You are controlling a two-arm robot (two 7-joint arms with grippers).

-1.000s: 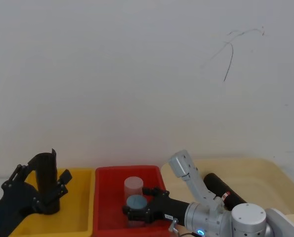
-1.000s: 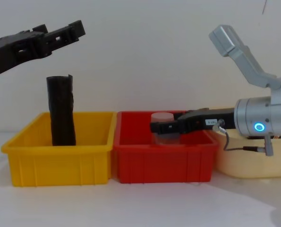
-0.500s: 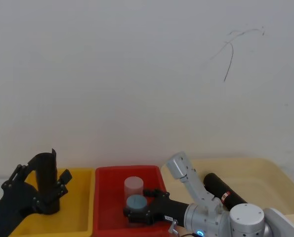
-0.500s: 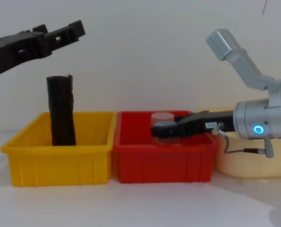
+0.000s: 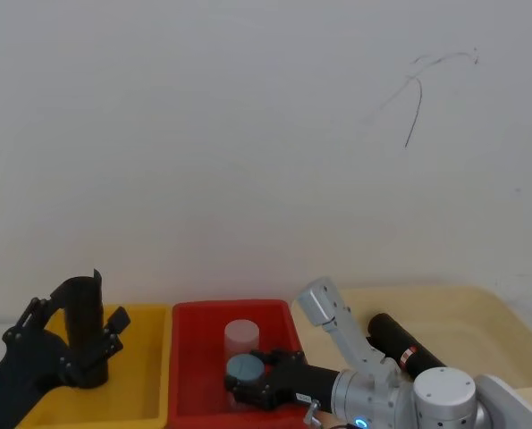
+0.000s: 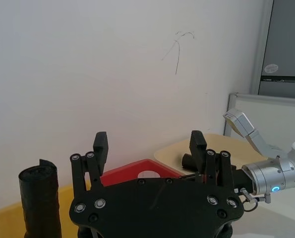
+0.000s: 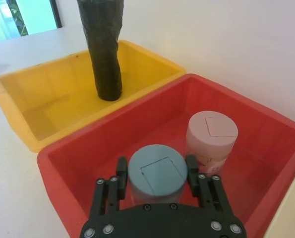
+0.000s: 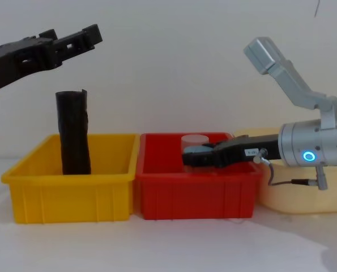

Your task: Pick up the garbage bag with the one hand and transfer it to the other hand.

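Observation:
The garbage bag [image 5: 401, 347], a black roll with a red-and-white label, lies in the beige tub [image 5: 480, 313] at the right. My right gripper [image 5: 244, 382] reaches into the red bin [image 5: 190, 375], away from the bag. Its fingers [image 7: 121, 171] press both sides of a blue-lidded jar [image 7: 157, 171], low over the bin floor [image 8: 194, 157]. High over the yellow bin [image 8: 72, 187] hangs my left gripper [image 8: 72, 41], open, with nothing between its fingers [image 6: 100, 146].
An unlabelled black roll [image 8: 73, 131] stands upright in the yellow bin. A pink-lidded jar [image 7: 211, 131] stands in the red bin just behind the blue-lidded one. The three containers sit side by side along a white wall.
My right gripper has sunk a little lower into the red bin with the blue-lidded jar between its fingers. The left arm and both black rolls have not moved.

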